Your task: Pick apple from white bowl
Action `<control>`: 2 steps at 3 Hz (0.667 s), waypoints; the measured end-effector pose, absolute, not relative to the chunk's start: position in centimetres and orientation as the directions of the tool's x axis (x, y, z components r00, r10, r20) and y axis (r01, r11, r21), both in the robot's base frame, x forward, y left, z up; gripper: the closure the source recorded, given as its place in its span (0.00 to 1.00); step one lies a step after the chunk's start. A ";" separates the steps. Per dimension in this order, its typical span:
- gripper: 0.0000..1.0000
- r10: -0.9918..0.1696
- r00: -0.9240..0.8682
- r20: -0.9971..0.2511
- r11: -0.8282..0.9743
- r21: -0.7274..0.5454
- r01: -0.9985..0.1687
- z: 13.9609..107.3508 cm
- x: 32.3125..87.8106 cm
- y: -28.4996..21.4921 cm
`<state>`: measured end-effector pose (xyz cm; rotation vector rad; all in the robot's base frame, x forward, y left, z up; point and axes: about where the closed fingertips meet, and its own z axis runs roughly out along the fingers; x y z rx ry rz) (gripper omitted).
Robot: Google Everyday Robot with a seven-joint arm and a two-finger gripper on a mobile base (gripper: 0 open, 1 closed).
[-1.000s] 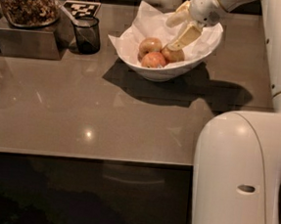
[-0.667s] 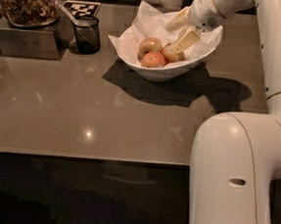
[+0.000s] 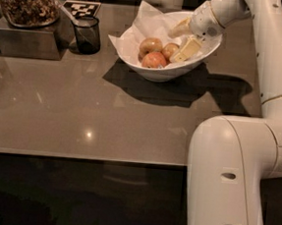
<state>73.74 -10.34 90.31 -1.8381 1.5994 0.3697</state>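
The white bowl (image 3: 160, 74), lined with crumpled white paper, stands at the back middle of the brown table. It holds three apples. The orange-red apple (image 3: 169, 50) lies at the front of the group, beside a pinker-red apple (image 3: 154, 60) and a paler yellow-tan apple (image 3: 150, 45). My gripper (image 3: 184, 39) is open and reaches into the bowl from the right. Its lower finger (image 3: 188, 49) is right next to the yellow-tan apple. Its upper finger (image 3: 180, 27) is above the paper. It holds nothing.
A small dark glass cup (image 3: 86, 34) stands left of the bowl. Behind it lies a black-and-white marker tag (image 3: 81, 7). A glass jar of brown snacks (image 3: 25, 5) is at the far left. My white arm (image 3: 238, 182) fills the right foreground. The table's front edge (image 3: 83, 156) runs across the middle.
The wrist has turned and the fingers have spread and dipped over the bowl's right side. The apples and the bowl have not moved.
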 end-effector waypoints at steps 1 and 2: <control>0.38 -0.767 0.202 -0.609 -0.028 -0.283 -0.959 89.4 74.0 -10.6; 0.38 -0.774 0.198 -0.601 -0.029 -0.279 -0.960 88.8 74.4 -10.6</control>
